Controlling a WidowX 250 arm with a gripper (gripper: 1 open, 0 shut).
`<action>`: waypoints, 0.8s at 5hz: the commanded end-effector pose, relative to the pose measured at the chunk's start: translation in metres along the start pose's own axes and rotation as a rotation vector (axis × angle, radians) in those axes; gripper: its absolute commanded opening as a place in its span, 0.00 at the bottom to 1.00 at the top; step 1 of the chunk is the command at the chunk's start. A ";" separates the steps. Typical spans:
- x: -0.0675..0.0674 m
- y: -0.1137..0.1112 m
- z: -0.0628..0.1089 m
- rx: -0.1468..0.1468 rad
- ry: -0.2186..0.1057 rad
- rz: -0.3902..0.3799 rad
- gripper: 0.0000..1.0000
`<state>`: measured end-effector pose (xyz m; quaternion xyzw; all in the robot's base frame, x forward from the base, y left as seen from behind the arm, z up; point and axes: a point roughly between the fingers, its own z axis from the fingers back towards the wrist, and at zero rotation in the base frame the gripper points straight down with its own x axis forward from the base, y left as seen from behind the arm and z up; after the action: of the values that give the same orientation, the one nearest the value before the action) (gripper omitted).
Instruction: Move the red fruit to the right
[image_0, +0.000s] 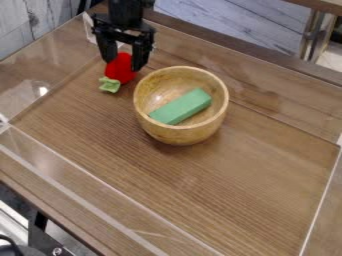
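Note:
The red fruit, a small bright-red strawberry with a light green leafy base, lies on the wooden table at the upper left, just left of the wooden bowl. My gripper points straight down right over it. Its black fingers stand open on either side of the fruit's top. I cannot tell if the fingers touch it.
The wooden bowl holds a green rectangular block. A clear low wall rims the table on the left and front. Bare wood stretches right of and in front of the bowl.

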<state>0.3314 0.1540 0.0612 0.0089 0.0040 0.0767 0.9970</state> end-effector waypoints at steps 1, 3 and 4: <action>0.012 0.010 0.021 0.028 -0.076 0.014 1.00; 0.015 0.011 0.019 0.037 -0.082 0.016 1.00; 0.016 0.012 0.019 0.040 -0.085 0.021 1.00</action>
<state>0.3383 0.1609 0.0612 0.0193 -0.0086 0.0840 0.9962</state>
